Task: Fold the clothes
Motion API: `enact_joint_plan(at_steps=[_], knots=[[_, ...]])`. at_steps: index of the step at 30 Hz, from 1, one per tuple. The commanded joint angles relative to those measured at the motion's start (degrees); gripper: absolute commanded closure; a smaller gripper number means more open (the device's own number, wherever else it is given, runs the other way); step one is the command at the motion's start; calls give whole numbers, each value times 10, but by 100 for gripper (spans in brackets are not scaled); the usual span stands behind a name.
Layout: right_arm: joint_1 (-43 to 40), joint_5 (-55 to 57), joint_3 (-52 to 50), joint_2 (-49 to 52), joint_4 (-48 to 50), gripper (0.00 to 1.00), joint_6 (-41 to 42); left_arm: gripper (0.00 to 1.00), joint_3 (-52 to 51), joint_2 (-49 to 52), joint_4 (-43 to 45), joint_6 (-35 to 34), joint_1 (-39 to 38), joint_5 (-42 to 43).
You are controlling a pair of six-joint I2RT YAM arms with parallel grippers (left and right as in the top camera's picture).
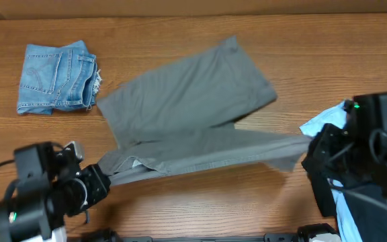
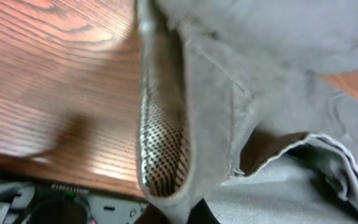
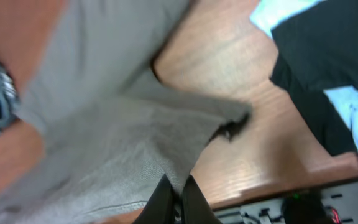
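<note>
Clamped at two ends, in the middle of the surface (image 1: 200,208): the grey shorts (image 1: 187,101). Pinching the waistband end with the left claw (image 1: 105,178), closed tight on the cloth, near the front left. Pinching a leg hem with the right claw (image 1: 306,153), likewise closed on cloth, at the right. Stretching the near leg into a straight band between the two claws, with the far leg left flat and angled toward the back right. Seen from the left wrist: the dotted lining (image 2: 160,143) of the waistband turned outward. Well apart at the back left: folded denim shorts (image 1: 56,77). Just beside the right claw: a light-blue shirt (image 1: 322,122) and a black garment (image 3: 316,68) at the right edge.
</note>
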Motion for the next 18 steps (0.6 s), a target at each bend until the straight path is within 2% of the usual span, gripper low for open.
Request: enact_joint_plan(at_steps=[1,9,15,18], knots=[[-2,34,50,-10,2,96,10,96,64,-15,-33,7,5,-43],[-2,53,84,13,2,96,9,96,116,-15,-106,-3,5,-77],[-2,97,108,24,7,96,8,96,118,-17,-106,-7,5,-73],[-2,91,110,31,40,96,8,96,118,-16,-105,-13,5,-83]])
